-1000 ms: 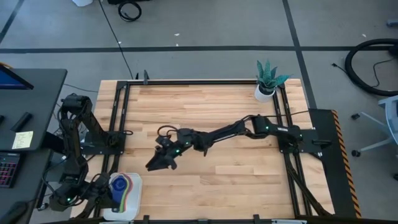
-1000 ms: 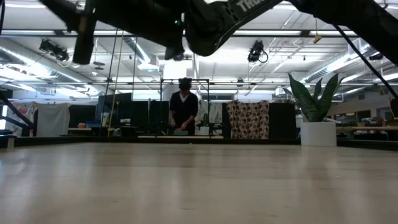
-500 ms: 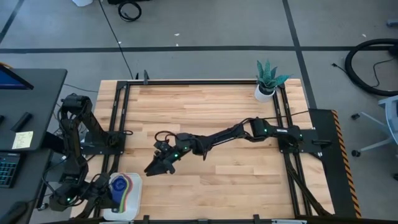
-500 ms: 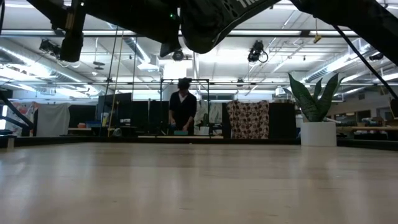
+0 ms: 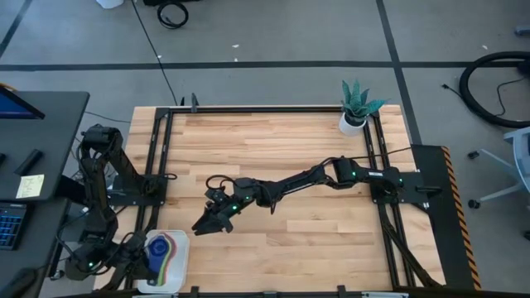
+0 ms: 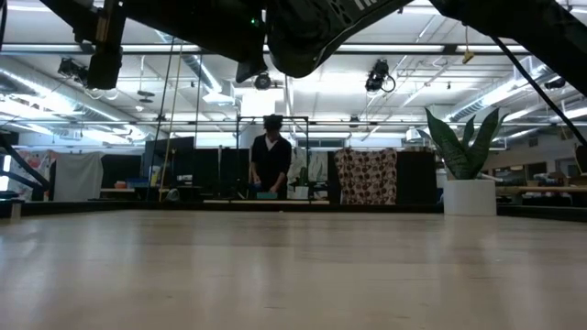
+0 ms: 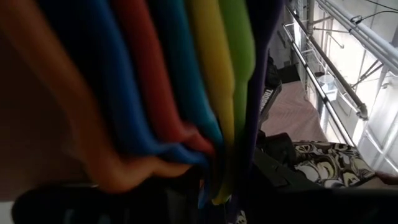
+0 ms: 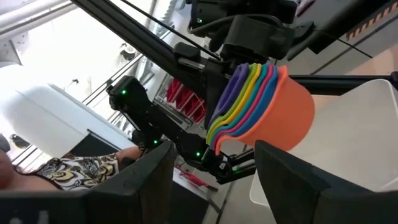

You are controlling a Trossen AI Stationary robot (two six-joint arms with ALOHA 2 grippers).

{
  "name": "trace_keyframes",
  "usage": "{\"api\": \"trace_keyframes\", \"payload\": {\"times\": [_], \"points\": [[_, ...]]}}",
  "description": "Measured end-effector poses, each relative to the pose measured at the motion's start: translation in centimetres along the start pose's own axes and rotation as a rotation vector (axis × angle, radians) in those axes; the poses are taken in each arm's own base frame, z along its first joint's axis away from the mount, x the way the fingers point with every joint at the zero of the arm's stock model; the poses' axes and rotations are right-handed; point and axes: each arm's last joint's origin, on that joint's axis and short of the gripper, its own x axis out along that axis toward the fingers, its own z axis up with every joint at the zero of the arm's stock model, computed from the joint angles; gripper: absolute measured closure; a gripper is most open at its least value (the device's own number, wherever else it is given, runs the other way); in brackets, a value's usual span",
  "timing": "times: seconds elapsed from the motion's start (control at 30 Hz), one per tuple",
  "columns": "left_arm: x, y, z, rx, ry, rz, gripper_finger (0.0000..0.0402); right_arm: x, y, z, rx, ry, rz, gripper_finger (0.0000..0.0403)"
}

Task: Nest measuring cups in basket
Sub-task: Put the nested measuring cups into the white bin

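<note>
High view is showing the white basket (image 5: 184,248), a shallow rounded-corner plastic tray, sitting at the near left corner of the pale wooden table (image 5: 273,149). The left gripper (image 5: 142,258) is reaching in over it from the left side and is gripping the measuring cups (image 5: 163,251), which are showing here as a small rainbow-banded stack with a dark blue top, over the basket. Further right, the right gripper (image 5: 201,225) is hanging above bare wood near the table's middle, well apart from the basket, with its dark arm stretching back to the right edge. A potted plant (image 5: 357,105) in a white pot is standing at the far right corner.

Right wrist view is giving what the overhead cannot: the cups (image 8: 258,109) are smooth, round plastic shells nested one inside another, orange outermost, then blue, red, green, yellow and purple rims fanning out, tilted on their side and pinched at the handle end by the other arm's dark fingers. Its own fingers (image 8: 286,180) are standing wide apart with nothing between them, and the basket's white wall (image 8: 348,143) is lying beyond.

Left wrist view is filling with blurred coloured bands of the cups (image 7: 155,87) pressed close to the lens.

Low view is showing bare tabletop, the plant (image 6: 465,160), a dark arm across the top, and a person (image 6: 271,165) standing far behind.
</note>
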Motion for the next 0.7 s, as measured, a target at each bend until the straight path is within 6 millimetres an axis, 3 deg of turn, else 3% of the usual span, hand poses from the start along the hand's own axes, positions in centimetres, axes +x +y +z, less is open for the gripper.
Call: {"api": "trace_keyframes", "payload": {"times": [0.3, 0.7], "points": [[0.2, -0.1, 0.1, 0.014, 0.0, 0.002, 0.0317, 0.0, -0.4, -0.2, 0.077, 0.004, -0.051, 0.0174], [1.9, -0.2, 0.7, 0.104, -0.032, 0.02, 0.0317, -0.1, -0.5, 0.0, 0.082, -0.012, -0.048, 0.0175]]}}
